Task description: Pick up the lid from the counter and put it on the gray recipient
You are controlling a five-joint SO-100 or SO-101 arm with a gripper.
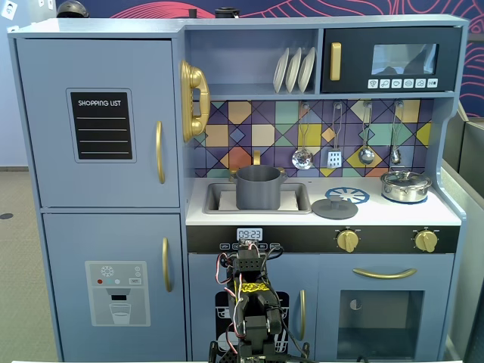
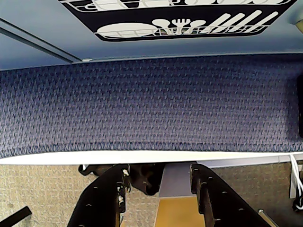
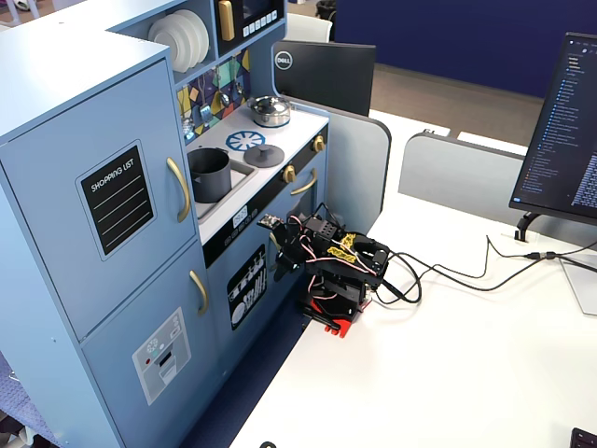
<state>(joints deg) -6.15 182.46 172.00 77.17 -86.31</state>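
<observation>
The dark-gray lid (image 1: 334,207) lies flat on the pale counter (image 1: 386,215), partly over the printed blue burner ring, just right of the sink. The tall gray recipient (image 1: 259,187) stands in the sink, open-topped. Both also show in a fixed view from the side: the lid (image 3: 265,155) and the pot (image 3: 210,175). My arm (image 1: 253,299) is folded low in front of the kitchen, well below the counter. My gripper (image 2: 158,176) points down past the white table edge toward blue carpet, open and empty; in the side view the gripper (image 3: 283,261) is near the cabinet door.
A shiny silver pot (image 1: 405,185) with its lid stands on the right burner. Utensils (image 1: 333,155) hang above the counter. The oven panel with gold knobs (image 1: 347,240) juts out under the counter edge. Cables (image 3: 448,273) and a monitor (image 3: 564,131) are on the white table.
</observation>
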